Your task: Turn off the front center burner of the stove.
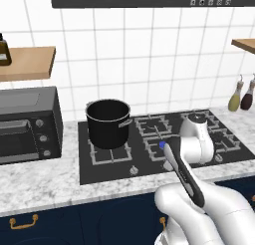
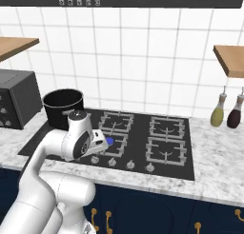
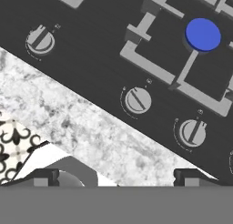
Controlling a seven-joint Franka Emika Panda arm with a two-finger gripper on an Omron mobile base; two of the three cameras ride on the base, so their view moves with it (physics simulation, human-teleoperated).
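Now, jaws: my jaws hang above the marble tabletop at the front edge of the wide flat black glass stove, spread wide with nothing between the two dark fingertips.
Why there: I judge this a stand-off pose, looking down on the knob row so I can choose a knob before closing in.
Burner: the front center burner, a square grey wire grate around a round cap glowing blue, sits beyond the knob row in the hand view; from the left base view its blue glow peeks out just beside my wrist.
Candidate knob: the small round silver knob with a raised bar lies nearest below that grate's corner; which knob drives this burner I cannot tell for sure.
Knob axis: its bar runs diagonally in the tilted hand view, its neighbour knob sits at a different slant, and a third silver knob is well apart.
Other things: a black round pot stands on the left back grate, away from my work.
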